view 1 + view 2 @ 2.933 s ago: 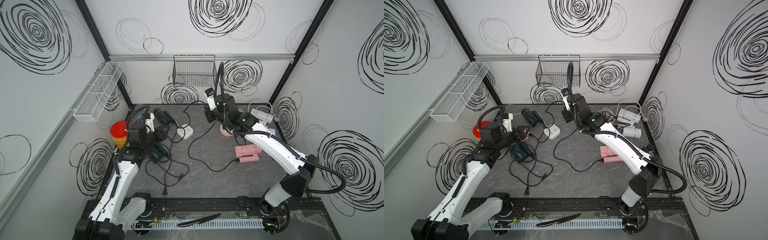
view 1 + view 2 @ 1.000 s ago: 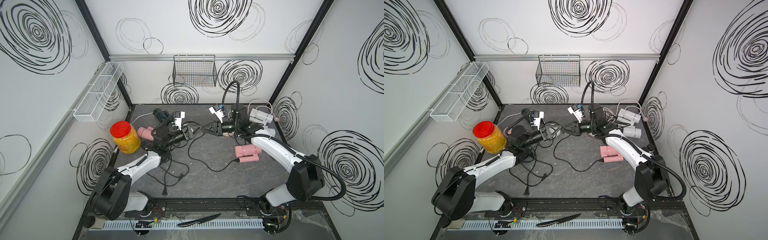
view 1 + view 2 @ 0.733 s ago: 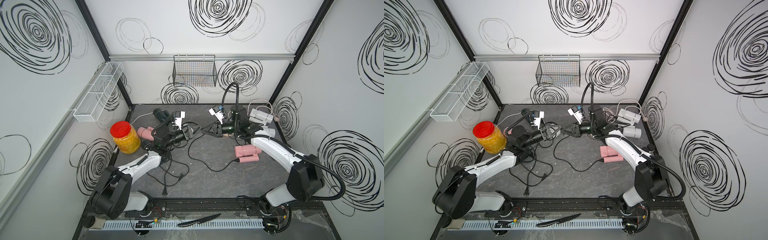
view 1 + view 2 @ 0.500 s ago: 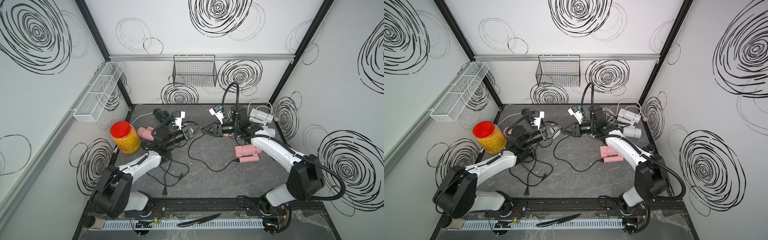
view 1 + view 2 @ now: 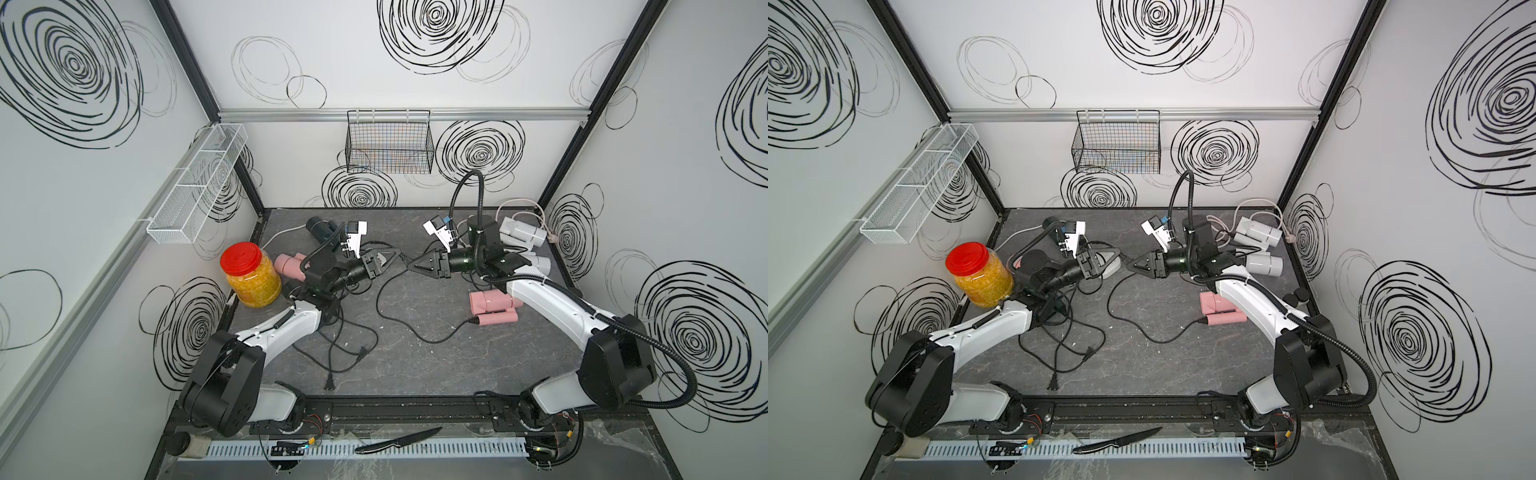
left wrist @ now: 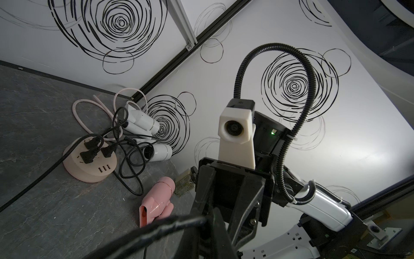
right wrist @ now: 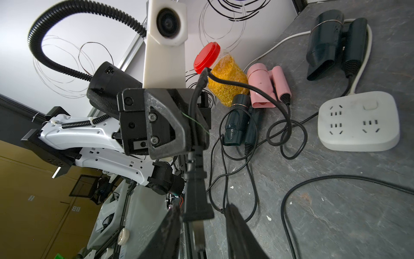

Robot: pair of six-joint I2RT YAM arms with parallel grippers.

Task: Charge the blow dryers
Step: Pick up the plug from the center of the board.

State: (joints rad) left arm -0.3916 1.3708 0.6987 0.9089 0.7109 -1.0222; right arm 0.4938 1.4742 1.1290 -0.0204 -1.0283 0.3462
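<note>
My left gripper (image 5: 395, 254) is shut on the black cord (image 7: 194, 105) of a pink blow dryer (image 7: 261, 85), just behind its plug (image 7: 197, 201). My right gripper (image 7: 202, 215) faces it tip to tip in mid-table and stands open, with the plug between its fingers. A second pink blow dryer (image 5: 492, 302) lies under the right arm. Two white blow dryers (image 5: 521, 232) sit back right, plugged into the round beige hub (image 6: 89, 159). Two dark blow dryers (image 7: 324, 42) lie near the white power strip (image 7: 358, 121).
A red-lidded jar (image 5: 249, 276) stands at the left edge. Loose black cords with a free plug (image 5: 329, 384) sprawl front left. A black wire basket (image 5: 388, 141) hangs on the back wall, a white mesh shelf (image 5: 199, 183) on the left wall. A knife (image 5: 397, 440) lies on the front rail.
Both arms came to mid-table and met tip to tip. Within the last second the left jaws closed on the cord and the right jaws began to close around the plug.
</note>
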